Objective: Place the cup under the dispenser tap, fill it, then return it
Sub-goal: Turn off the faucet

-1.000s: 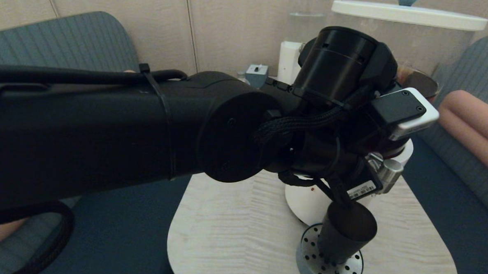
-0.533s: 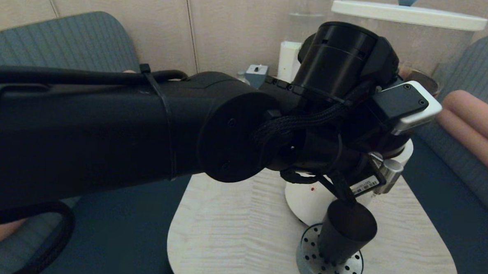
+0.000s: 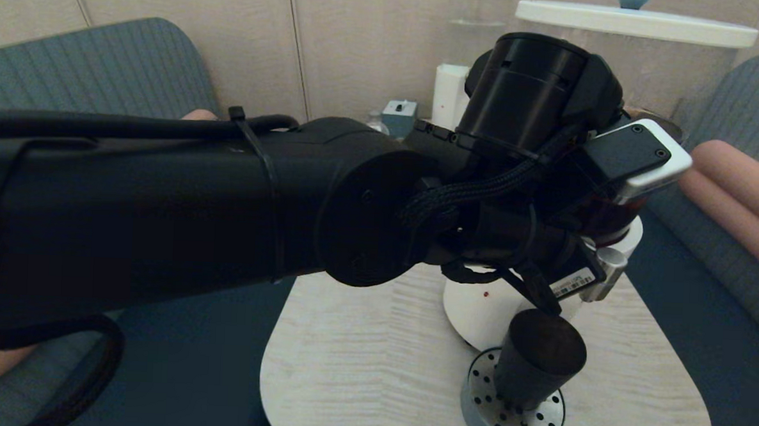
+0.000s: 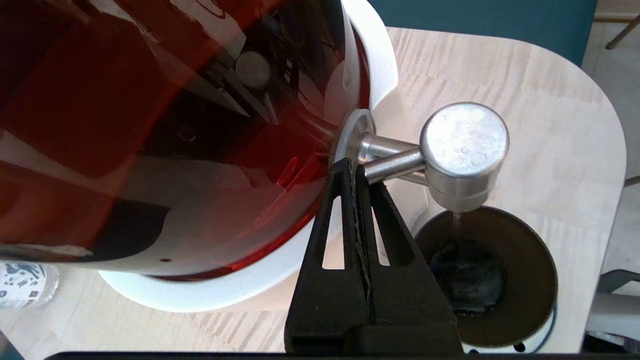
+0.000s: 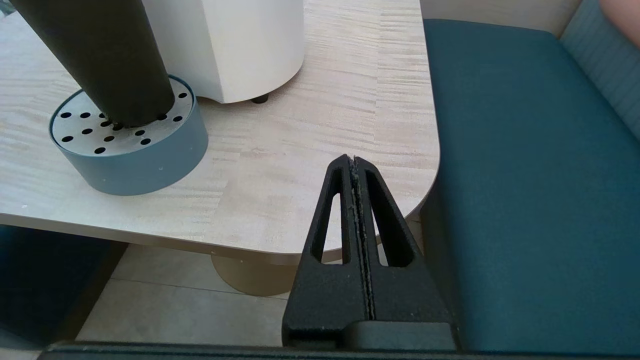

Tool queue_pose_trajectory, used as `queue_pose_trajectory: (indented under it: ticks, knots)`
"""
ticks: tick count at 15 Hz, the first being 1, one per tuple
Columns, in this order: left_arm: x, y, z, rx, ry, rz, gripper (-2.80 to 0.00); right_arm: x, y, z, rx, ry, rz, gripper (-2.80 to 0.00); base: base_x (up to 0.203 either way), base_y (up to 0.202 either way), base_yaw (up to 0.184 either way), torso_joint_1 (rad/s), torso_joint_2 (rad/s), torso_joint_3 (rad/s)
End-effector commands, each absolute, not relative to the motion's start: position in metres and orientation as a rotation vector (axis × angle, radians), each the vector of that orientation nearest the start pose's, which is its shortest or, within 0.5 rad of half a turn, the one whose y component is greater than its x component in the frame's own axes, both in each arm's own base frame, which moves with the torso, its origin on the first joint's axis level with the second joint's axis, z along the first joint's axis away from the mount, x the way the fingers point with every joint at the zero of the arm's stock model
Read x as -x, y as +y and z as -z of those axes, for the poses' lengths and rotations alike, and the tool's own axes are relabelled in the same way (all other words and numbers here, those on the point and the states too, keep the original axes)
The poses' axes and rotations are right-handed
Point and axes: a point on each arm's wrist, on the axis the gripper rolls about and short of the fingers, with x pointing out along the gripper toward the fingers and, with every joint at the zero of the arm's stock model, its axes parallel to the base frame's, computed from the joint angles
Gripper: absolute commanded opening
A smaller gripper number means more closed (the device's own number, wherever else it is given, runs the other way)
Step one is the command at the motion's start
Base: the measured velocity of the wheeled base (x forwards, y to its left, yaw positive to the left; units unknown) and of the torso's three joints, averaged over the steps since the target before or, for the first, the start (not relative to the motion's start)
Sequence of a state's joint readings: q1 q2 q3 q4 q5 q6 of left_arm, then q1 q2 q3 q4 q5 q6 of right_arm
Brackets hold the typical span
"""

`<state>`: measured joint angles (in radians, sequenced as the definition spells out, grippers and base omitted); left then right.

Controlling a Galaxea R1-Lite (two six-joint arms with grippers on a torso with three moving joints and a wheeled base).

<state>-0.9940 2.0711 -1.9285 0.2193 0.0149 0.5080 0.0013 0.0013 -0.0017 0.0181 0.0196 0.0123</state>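
The dark tapered cup stands upright on a round perforated drip tray, right under the steel dispenser tap. Inside the cup a little dark liquid covers the bottom, and a thin trickle hangs from the spout. My left gripper is shut, its tips pressed against the tap's thin steel lever beside the tank of red-brown liquid. My left arm fills most of the head view. My right gripper is shut and empty, over the table's near right corner, away from the cup.
The pale wooden table has rounded edges. A blue sofa seat lies right of it. A smaller clear dispenser stands at the back. A small bottle sits beside the big dispenser's white base. Pink cushions lie far right.
My left wrist has shifted slightly up and to the right at the tap. The cup has stayed in place on the tray.
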Motion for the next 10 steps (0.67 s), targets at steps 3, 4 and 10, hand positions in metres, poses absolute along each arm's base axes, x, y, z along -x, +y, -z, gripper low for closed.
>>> queue_pose_trajectory:
  ticks: [3, 4, 10]
  knots:
    - [-0.2323, -0.3577, -0.2747, -0.642, 0.067, 1.039, -2.8, 0.0228, 0.0004, -0.0741, -0.012, 0.019, -0.021, -2.8, 0.0, 0.0, 0.0, 0.0, 0.0, 0.0]
    - [-0.2323, -0.3578, -0.2748, -0.641, 0.065, 1.041, -2.8, 0.0228, 0.0004, -0.0741, -0.012, 0.019, -0.021, -2.8, 0.0, 0.0, 0.0, 0.0, 0.0, 0.0]
    - [-0.2338, -0.3637, -0.2727, -0.626, 0.037, 1.039, -2.8, 0.0228, 0.0004, -0.0741, -0.012, 0.019, -0.021, -2.8, 0.0, 0.0, 0.0, 0.0, 0.0, 0.0]
